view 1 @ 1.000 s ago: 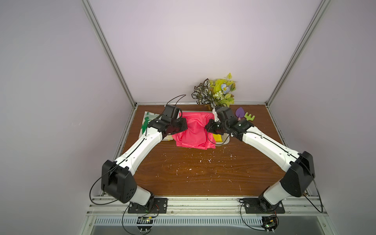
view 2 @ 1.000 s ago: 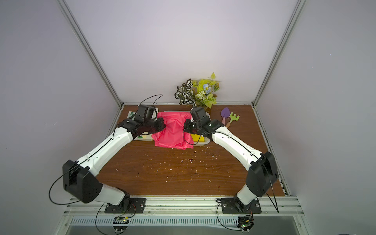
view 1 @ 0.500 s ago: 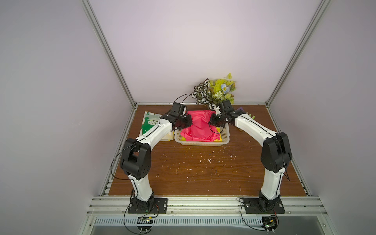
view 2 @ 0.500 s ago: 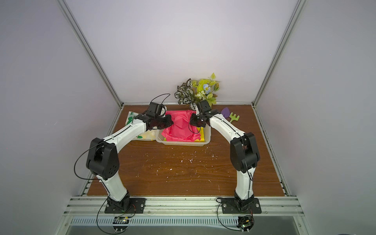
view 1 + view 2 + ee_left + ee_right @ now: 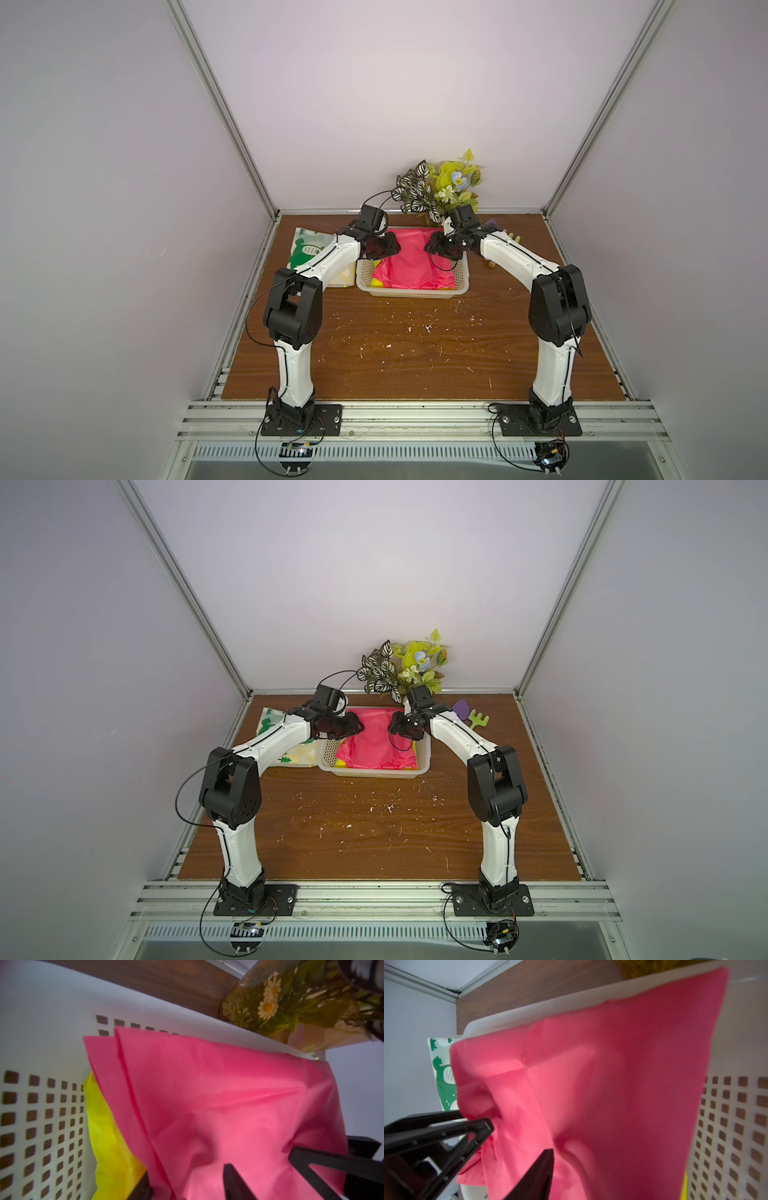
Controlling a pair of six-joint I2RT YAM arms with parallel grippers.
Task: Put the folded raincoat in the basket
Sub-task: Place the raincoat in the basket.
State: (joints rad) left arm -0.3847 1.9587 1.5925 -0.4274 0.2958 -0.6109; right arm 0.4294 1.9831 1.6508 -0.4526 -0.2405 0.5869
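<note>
The raincoat (image 5: 411, 266) lies in the basket (image 5: 415, 293) at the bench's (image 5: 415, 353) far edge, its far corners flanked equally closely by the left gripper (image 5: 394, 248) and right gripper (image 5: 430, 246), jaws parted, so withdrawal probably goes outward.

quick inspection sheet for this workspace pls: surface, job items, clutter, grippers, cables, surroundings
surface: brown wooden table, scattered with white flecks.
job's things: pink raincoat lies in the basket on top of a yellow item; its far edge rides up on the far rim.
clutter: dinosaur-print folded item beside the basket; plant, purple toy spade and green toy rake at the back.
grippers: left gripper and right gripper both open, at the raincoat's sides.
cables: black cable arches off the left wrist; a loop hangs at the left elbow.
surroundings: plain pale walls, aluminium frame; nothing else seen.
</note>
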